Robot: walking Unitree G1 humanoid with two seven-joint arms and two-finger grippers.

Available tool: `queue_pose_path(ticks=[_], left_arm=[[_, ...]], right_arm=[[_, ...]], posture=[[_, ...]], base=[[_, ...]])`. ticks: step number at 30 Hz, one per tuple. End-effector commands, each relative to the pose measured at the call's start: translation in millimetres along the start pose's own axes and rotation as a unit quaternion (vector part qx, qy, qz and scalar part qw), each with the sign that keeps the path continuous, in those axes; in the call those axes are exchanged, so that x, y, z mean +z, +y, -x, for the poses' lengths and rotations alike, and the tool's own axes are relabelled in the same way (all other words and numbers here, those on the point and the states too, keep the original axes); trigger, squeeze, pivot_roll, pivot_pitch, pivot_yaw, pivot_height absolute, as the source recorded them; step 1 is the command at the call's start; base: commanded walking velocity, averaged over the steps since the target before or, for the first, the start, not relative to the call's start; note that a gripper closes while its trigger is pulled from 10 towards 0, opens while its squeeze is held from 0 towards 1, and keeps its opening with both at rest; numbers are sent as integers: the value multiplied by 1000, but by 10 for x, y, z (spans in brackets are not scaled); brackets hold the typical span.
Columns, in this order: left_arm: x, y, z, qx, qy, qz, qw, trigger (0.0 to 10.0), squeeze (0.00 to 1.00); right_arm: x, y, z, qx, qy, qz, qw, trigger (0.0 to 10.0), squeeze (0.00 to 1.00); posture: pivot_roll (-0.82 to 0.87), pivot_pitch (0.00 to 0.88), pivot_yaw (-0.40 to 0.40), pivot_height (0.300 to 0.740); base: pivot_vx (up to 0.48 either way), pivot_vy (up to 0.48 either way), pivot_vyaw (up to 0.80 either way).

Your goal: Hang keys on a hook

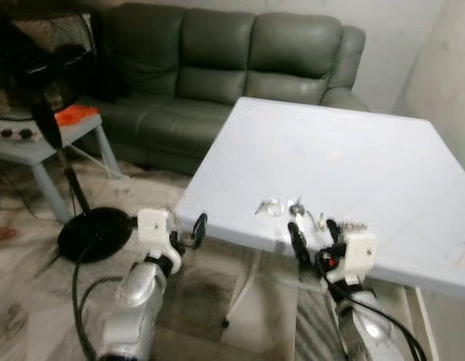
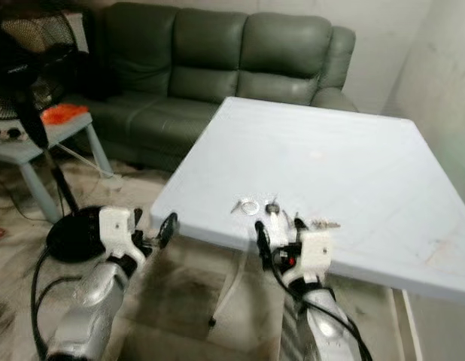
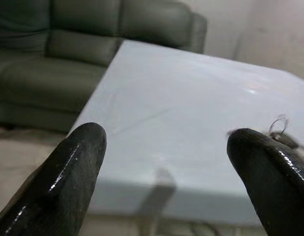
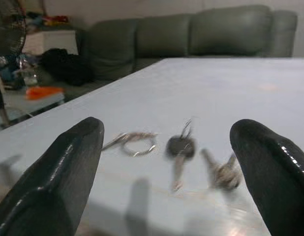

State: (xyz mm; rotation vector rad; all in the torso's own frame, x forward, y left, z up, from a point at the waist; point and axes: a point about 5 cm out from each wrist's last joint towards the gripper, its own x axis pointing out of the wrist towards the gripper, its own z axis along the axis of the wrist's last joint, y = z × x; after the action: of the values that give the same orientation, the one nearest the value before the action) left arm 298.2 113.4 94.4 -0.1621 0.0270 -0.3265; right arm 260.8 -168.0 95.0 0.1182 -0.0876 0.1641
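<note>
A white table [image 1: 353, 158] stood in a living room, with a dark green sofa [image 1: 217, 68] behind its far edge and pale marble-look floor [image 1: 22, 293] around it. To the left of the table stood a black fan [image 1: 37, 83] on a round base, beside a small grey side table [image 1: 44, 147] that carried something orange [image 1: 74, 114]. The keys [image 1: 296, 210] lay loose on the table close to its near edge, toward the near left corner: a ring with a key on the left, a black-headed key [image 4: 180, 147] in the middle, and another blurred metal key [image 4: 223, 174] on the right, all flat on the top and apart from either claw. The right gripper [image 1: 314, 233] was at the near edge, just short of the keys, with its fingers [image 4: 68, 172] spread wide; through the right wrist view the keys lay in the gap between them, and the claw held nothing. The left gripper [image 1: 189, 232] hung beside the near left corner, off the table and a little above its top, well apart from the keys. Its fingers [image 3: 68, 172] were also spread wide and empty, with the table top and the sofa seen between them, and a bit of the keys showed just past one fingertip. Under the table a white leg [image 1: 244, 289] ran down to the floor.
</note>
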Motion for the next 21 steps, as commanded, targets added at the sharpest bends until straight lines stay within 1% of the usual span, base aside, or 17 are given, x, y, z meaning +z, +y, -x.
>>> queue_pose_path(ticks=[1, 2, 4, 8, 10, 14, 19, 21], left_arm=[[69, 89, 11, 15, -9, -26, 1000, 10000, 0], [70, 88, 10, 14, -9, -30, 999, 10000, 0], [64, 81, 10, 14, -9, -18, 1000, 10000, 0], [62, 74, 9, 14, -9, -15, 1000, 10000, 0], [59, 56, 4, 15, -11, 0, 1000, 10000, 0], [38, 34, -3, 16, -3, 20, 1000, 10000, 0], [47, -6, -1, -1, -5, 6, 1000, 10000, 0], [68, -64, 1, -29, -9, -3, 1000, 10000, 0]], right_arm=[[60, 66, -39, 9, -14, -7, 1000, 10000, 0], [61, 66, -38, 9, -14, -7, 1000, 10000, 0], [61, 67, -39, 9, -13, -7, 1000, 10000, 0], [61, 68, -40, 8, -13, -7, 1000, 10000, 0], [61, 63, -42, 8, -12, -7, 1000, 10000, 0], [60, 56, -45, 7, -10, -7, 1000, 10000, 0], [54, 44, -54, 4, -6, -3, 1000, 10000, 0], [51, 43, -60, 6, -2, 1, 1000, 10000, 0]], posture=[[13, 0, -23, 740], [13, 0, -23, 740], [13, 0, -23, 740], [12, 0, -25, 740], [13, 0, -25, 740], [14, 0, -26, 740], [14, 0, -27, 740], [16, 0, -29, 740]], base=[[307, 0, 0], [307, 0, 0], [322, 0, 0], [319, 0, 0], [300, 0, 0], [0, 0, 0], [0, 0, 0], [0, 0, 0]])
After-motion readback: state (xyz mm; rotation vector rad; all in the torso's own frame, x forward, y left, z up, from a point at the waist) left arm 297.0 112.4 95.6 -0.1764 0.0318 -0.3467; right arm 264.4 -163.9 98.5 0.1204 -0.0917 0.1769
